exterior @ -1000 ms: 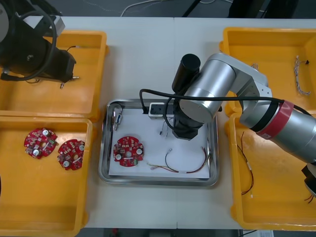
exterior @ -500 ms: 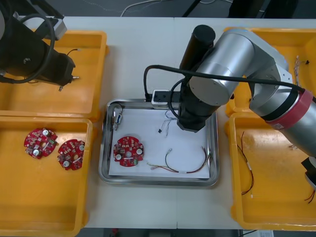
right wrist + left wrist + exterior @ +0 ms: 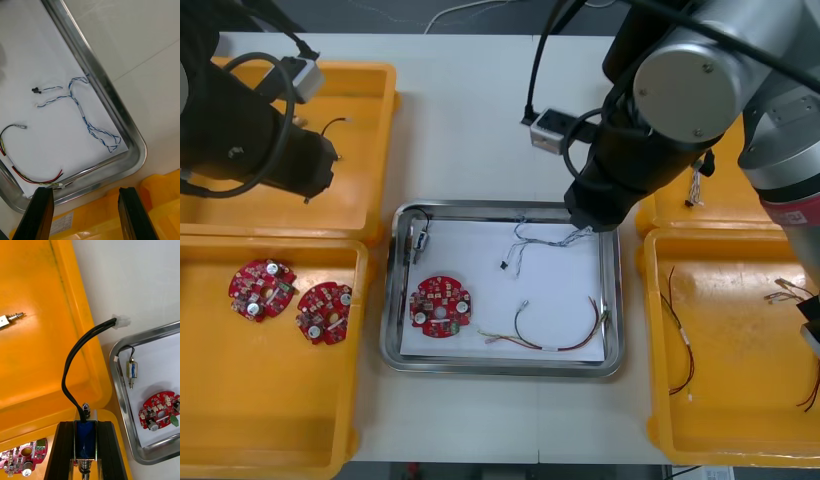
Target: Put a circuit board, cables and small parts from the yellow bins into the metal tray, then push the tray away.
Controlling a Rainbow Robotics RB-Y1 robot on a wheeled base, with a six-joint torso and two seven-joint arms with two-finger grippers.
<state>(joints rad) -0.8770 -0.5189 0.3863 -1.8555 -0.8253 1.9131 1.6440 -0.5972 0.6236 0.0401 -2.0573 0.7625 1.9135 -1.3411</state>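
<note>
The metal tray [image 3: 392, 300], white inside, holds a round red circuit board [image 3: 440, 305], a small metal part [image 3: 418, 240], a twisted blue and white cable [image 3: 535, 245] and a red and yellow cable [image 3: 555, 335]. My right gripper [image 3: 86, 212] hangs open and bare above the tray's far right corner [image 3: 129, 150], with the blue and white cable [image 3: 84, 116] lying loose below it. Over the far left bin [image 3: 370, 130], my left gripper [image 3: 85, 444] is shut on a small metal part [image 3: 85, 437] with a blue body. That part's black cable [image 3: 71, 367] arches up to a white plug.
Two more circuit boards [image 3: 263, 290] [image 3: 325, 312] lie in the near left bin. Another small metal part [image 3: 9, 318] rests in the far left bin. The near right bin [image 3: 740, 420] holds red cables [image 3: 680, 345]. The far right bin [image 3: 740, 90] sits beneath my right arm.
My right arm has risen from the tray and drawn back toward the far right, leaving the blue and white cable lying in the tray. The left arm has barely shifted.
</note>
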